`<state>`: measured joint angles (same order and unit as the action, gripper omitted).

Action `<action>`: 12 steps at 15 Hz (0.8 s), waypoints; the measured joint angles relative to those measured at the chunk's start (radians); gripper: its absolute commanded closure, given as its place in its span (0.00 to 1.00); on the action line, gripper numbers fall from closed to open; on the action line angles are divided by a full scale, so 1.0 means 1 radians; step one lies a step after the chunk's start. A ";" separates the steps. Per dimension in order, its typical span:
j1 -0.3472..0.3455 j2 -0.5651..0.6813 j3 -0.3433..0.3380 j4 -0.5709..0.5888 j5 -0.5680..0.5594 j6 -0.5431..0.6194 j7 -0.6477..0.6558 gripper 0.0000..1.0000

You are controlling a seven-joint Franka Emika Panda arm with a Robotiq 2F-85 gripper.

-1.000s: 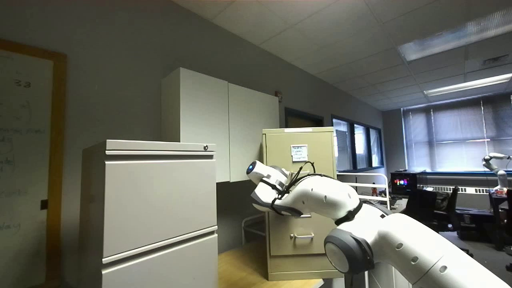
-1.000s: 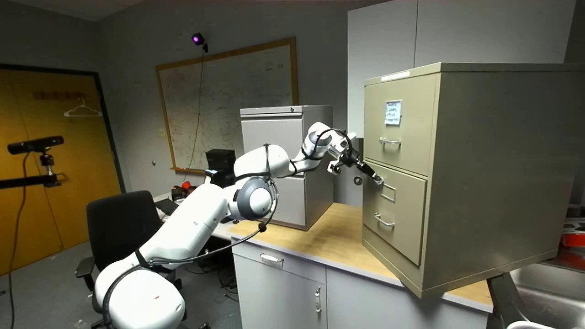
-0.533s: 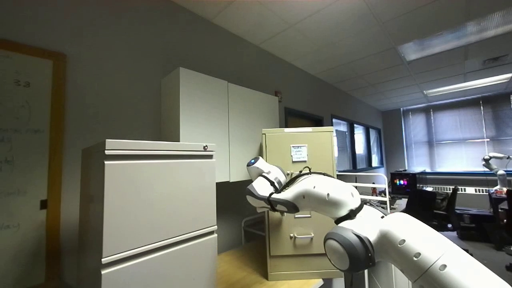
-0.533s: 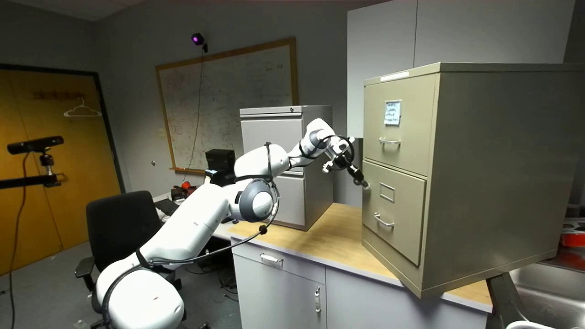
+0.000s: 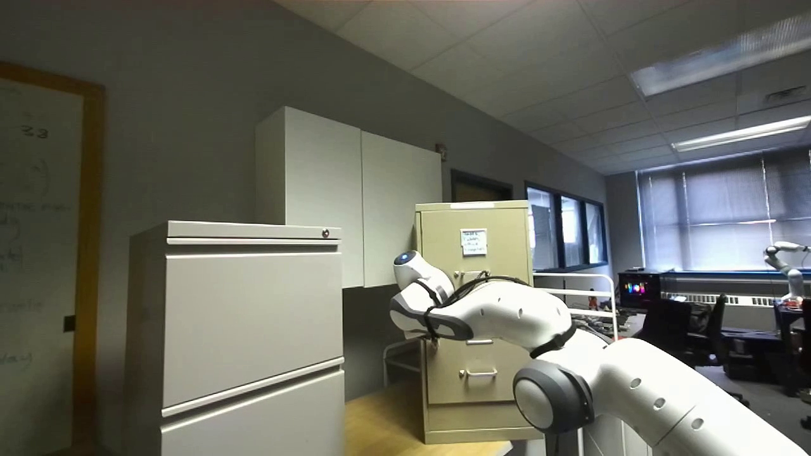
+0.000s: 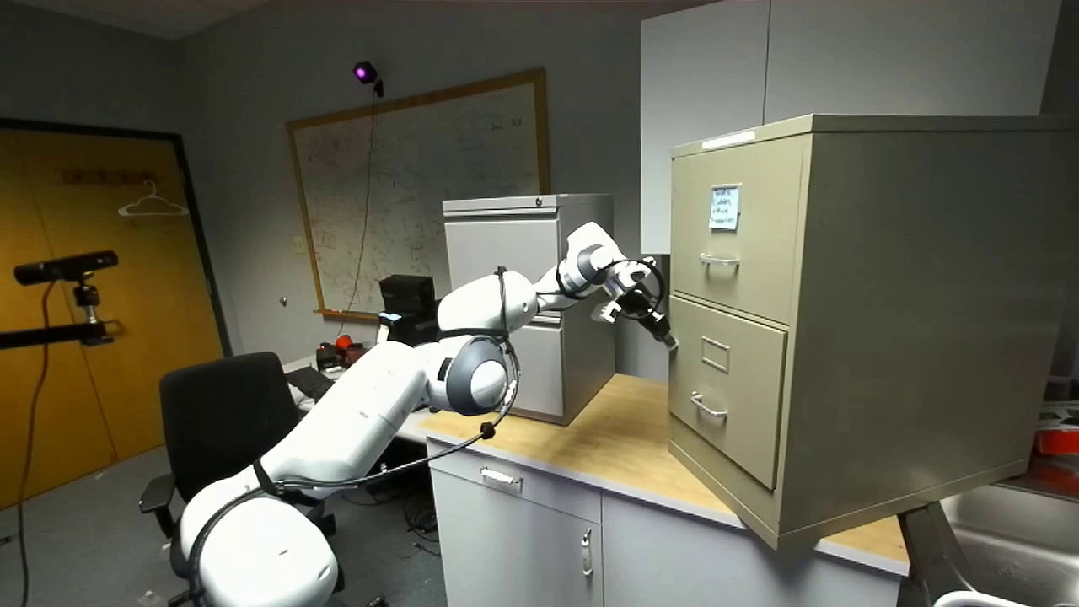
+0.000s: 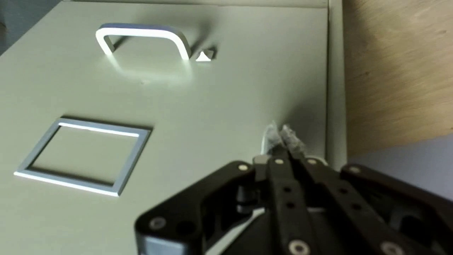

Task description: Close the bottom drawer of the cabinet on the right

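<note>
"33" point(image 5: 35, 132) on whiteboard point(image 5: 38, 266); paper label point(image 6: 724, 208) illegible

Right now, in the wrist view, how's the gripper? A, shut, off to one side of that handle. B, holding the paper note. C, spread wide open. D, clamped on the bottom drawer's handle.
A: the gripper has its fingers pressed together with nothing seen between them, and the handle of the bottom drawer stands apart from them.

bottom drawer point(image 6: 742, 392) and cabinet point(image 6: 893, 320) are tan, hand point(image 7: 282, 136) black.
</note>
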<state>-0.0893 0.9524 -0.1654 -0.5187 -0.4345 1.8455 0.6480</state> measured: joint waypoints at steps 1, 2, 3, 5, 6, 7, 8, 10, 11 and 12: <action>-0.001 -0.001 -0.003 0.001 -0.003 -0.006 -0.006 1.00; 0.000 -0.001 -0.007 0.001 -0.005 -0.008 -0.008 1.00; 0.003 -0.001 -0.011 0.001 -0.010 -0.010 -0.008 1.00; 0.005 0.000 -0.017 0.001 -0.015 -0.014 -0.008 1.00; 0.006 0.000 -0.018 0.001 -0.015 -0.015 -0.008 1.00; 0.007 0.000 -0.021 0.001 -0.015 -0.016 -0.008 1.00; 0.009 0.000 -0.026 0.001 -0.018 -0.018 -0.006 1.00; 0.016 0.000 -0.043 0.001 -0.030 -0.028 0.005 1.00; 0.020 0.000 -0.053 0.002 -0.039 -0.035 0.013 1.00; 0.024 0.000 -0.065 0.003 -0.047 -0.045 0.020 1.00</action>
<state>-0.0655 0.9521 -0.2304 -0.5155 -0.4817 1.8003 0.6683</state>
